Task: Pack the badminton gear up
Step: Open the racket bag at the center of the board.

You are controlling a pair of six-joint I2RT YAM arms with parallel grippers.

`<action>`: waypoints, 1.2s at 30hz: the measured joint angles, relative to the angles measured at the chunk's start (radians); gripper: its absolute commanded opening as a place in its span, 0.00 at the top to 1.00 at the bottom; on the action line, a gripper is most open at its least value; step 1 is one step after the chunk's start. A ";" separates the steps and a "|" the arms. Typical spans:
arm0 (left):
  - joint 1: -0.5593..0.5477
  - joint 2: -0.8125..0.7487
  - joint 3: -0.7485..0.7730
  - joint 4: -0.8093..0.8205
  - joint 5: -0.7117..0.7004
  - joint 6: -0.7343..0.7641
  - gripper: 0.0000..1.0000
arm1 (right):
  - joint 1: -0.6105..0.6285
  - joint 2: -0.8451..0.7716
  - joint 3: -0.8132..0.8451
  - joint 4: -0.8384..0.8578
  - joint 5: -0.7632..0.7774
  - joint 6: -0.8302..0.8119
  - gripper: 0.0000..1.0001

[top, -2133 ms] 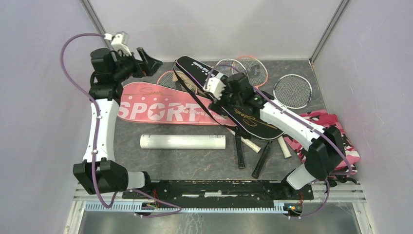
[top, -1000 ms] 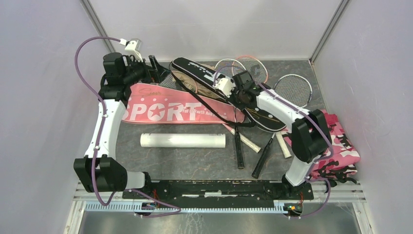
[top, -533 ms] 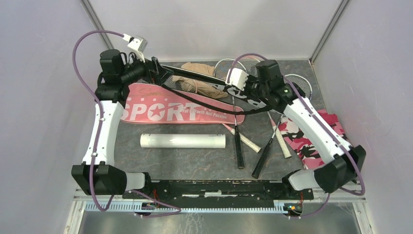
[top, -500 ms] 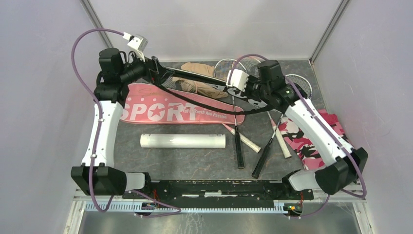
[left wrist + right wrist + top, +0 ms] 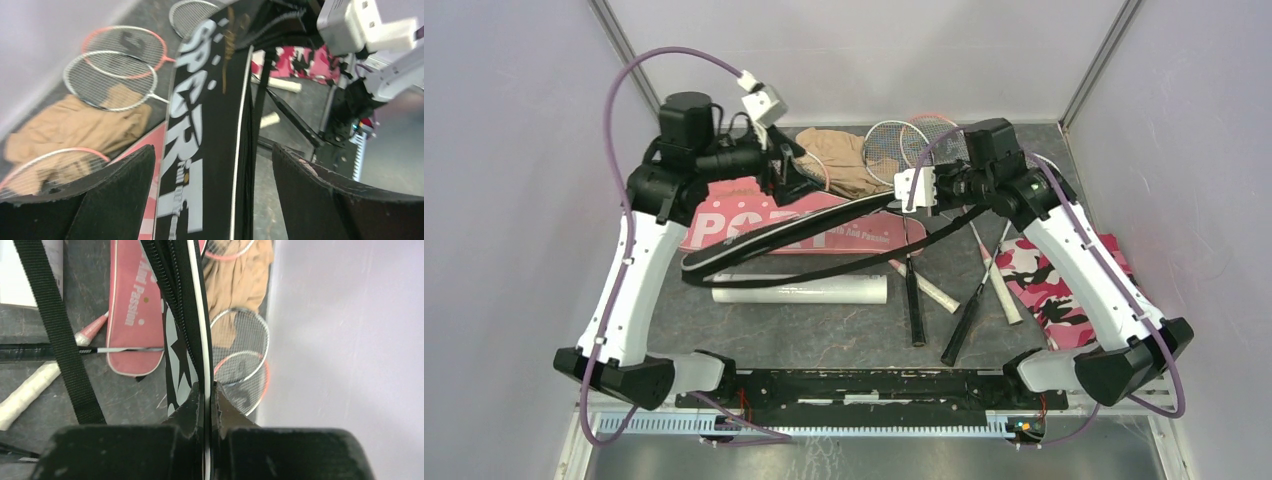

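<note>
In the top view, the black cover (image 5: 744, 245) hangs above the table with its long axis running from the right gripper (image 5: 924, 192) down toward the near left, over the pink cover (image 5: 714, 225) and almost to the white tube (image 5: 824, 291). Its strap (image 5: 844, 268) sags in a loop under it. The left gripper (image 5: 776, 172) stands on the far side of this line, near the middle of the cover's length, so I judge the left arm is the one nearer to the free end. The loose rackets (image 5: 904, 135) lie at the far side, between the two grippers. In the left wrist view, the two fingers (image 5: 85, 200) stand wide apart and the cover, with its letters "SPORT", passes lengthwise through the gap. It does not seem to touch either finger, so this gripper holds nothing. In the right wrist view, the fingers (image 5: 192, 405) are pressed together on the thin white-piped edge of the cover, beside the zipper, and carry it edge-up. I think the coming move needs the left gripper to close across the cover's width, not along its length.
</note>
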 measured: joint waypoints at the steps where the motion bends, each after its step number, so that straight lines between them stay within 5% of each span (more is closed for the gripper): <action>1: -0.028 0.010 0.000 -0.019 -0.006 0.003 0.08 | 0.000 0.010 0.031 -0.020 -0.024 -0.022 1.00; 6: -0.138 0.039 -0.024 -0.071 -0.028 0.006 0.08 | 0.027 0.077 0.163 -0.079 -0.091 -0.099 1.00; 16: -0.343 0.082 -0.076 -0.093 -0.189 0.056 0.14 | 0.079 0.108 0.135 -0.127 -0.095 -0.156 1.00; 36: -0.375 0.101 -0.164 -0.063 -0.384 0.143 0.31 | 0.085 0.107 0.090 -0.147 -0.073 -0.164 1.00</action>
